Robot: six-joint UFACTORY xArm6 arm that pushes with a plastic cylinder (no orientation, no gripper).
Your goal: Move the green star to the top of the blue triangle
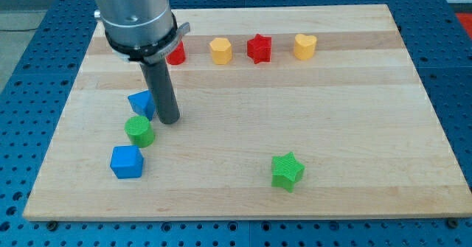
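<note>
On the wooden counter, my tip rests beside the blue triangle near the left edge, well apart from the green star toward the bottom edge. This tool is a bare rod, nothing to spread or pinch. Risk: sweeping out could knock the triangle or the green cylinder just below.
</note>
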